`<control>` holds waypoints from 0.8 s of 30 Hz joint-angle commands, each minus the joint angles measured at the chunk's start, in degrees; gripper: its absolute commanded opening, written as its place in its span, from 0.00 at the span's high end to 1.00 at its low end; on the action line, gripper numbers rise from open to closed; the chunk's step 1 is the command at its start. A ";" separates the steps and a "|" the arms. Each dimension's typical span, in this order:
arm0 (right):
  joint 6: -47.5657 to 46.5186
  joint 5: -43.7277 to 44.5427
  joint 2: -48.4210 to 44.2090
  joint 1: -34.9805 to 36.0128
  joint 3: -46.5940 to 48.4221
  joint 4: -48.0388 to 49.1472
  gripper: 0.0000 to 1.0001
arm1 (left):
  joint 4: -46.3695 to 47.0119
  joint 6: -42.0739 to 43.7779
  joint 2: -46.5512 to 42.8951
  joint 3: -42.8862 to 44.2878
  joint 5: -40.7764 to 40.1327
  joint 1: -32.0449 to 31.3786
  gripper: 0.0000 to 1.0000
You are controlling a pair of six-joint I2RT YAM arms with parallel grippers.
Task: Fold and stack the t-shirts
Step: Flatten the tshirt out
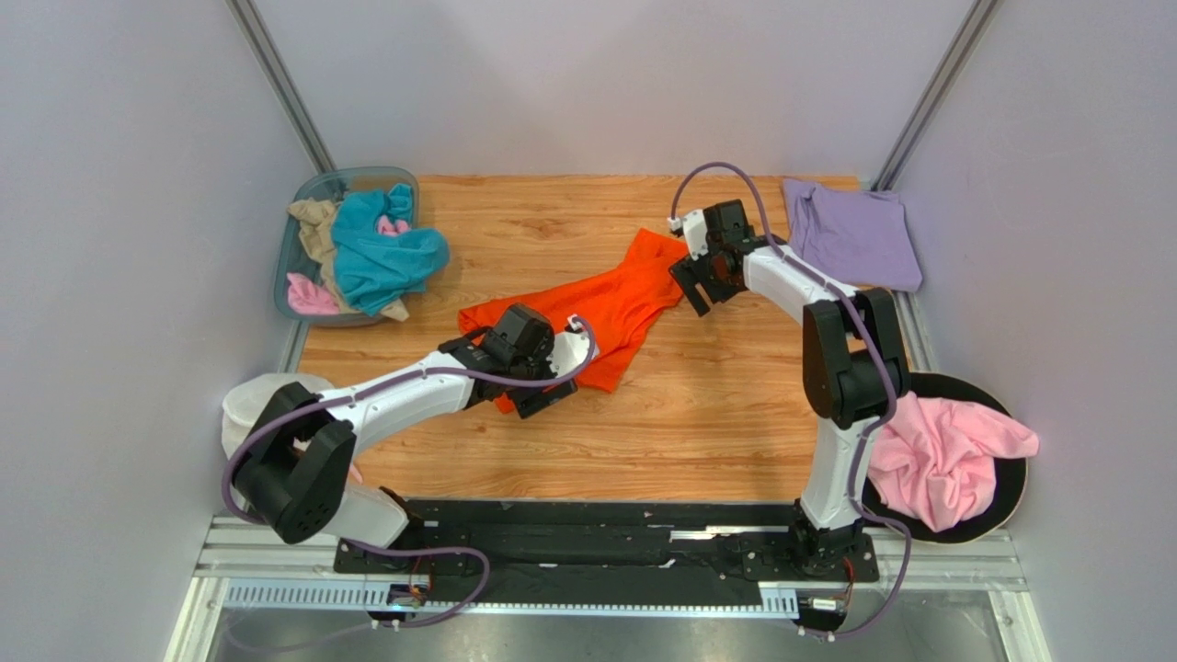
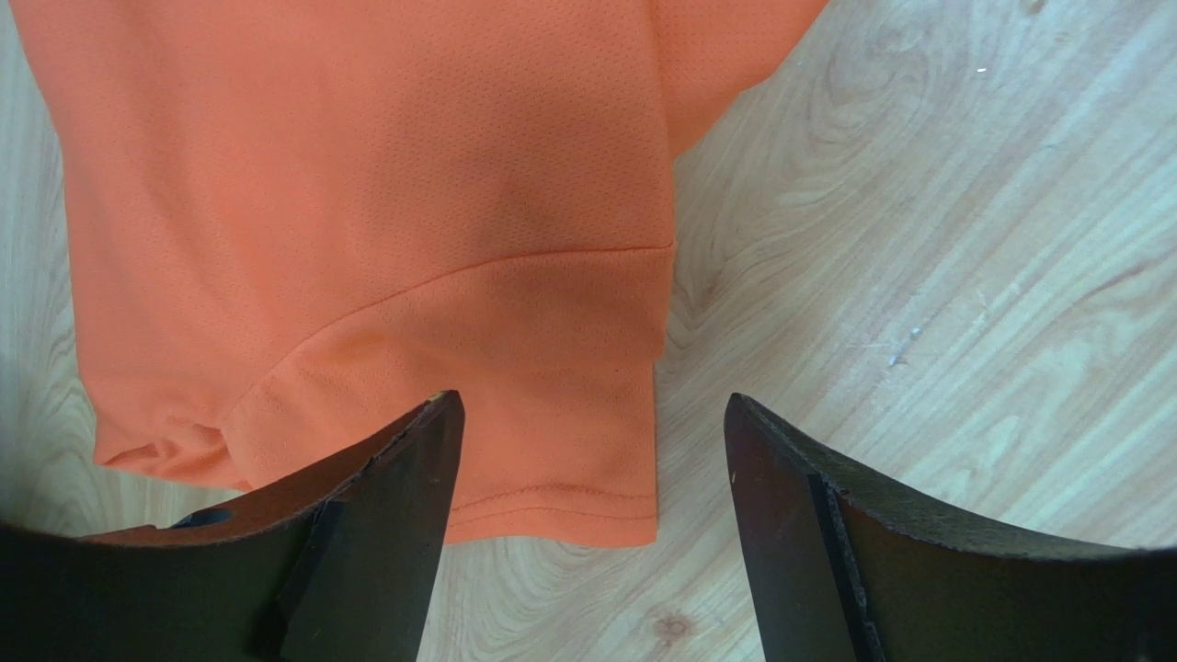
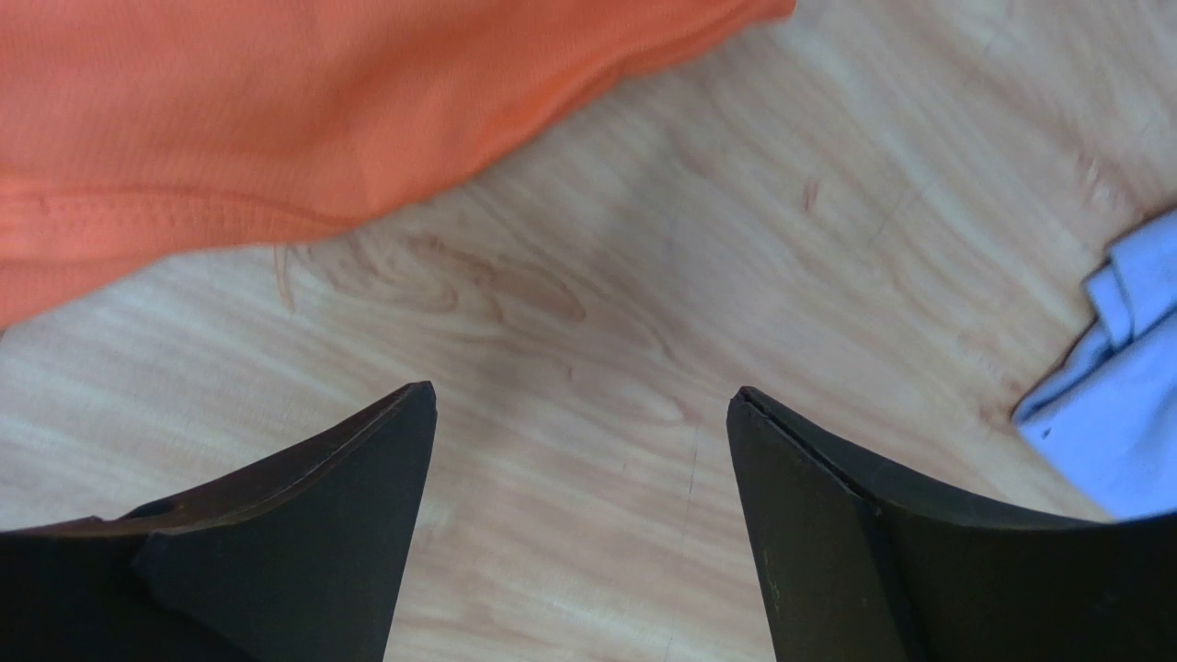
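My left gripper [image 2: 591,469] gapes above the orange t-shirt [image 2: 387,207]; my right gripper [image 3: 580,455], spread just beside it, may close on bare table [image 3: 622,276], missing cloth.

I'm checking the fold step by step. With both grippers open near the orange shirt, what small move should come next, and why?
Probably lower the left gripper and close on the orange t-shirt at its sleeve hem: the open jaws straddle that hem's corner, holding nothing. The right gripper, also open, has only table beneath it, so it seems less ready.
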 commanded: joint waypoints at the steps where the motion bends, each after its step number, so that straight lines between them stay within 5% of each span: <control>1: -3.23 -0.15 3.19 -0.24 6.76 4.05 0.18 | 4.01 0.89 1.49 -0.14 -1.92 0.04 0.22; 16: -4.64 -9.90 15.40 -1.38 22.49 2.12 0.19 | 6.12 1.42 5.36 -0.84 -2.45 -0.04 0.25; 24: -2.44 -13.33 16.12 -1.56 20.31 2.55 0.24 | 6.47 1.42 5.45 -2.07 -2.80 -0.04 0.26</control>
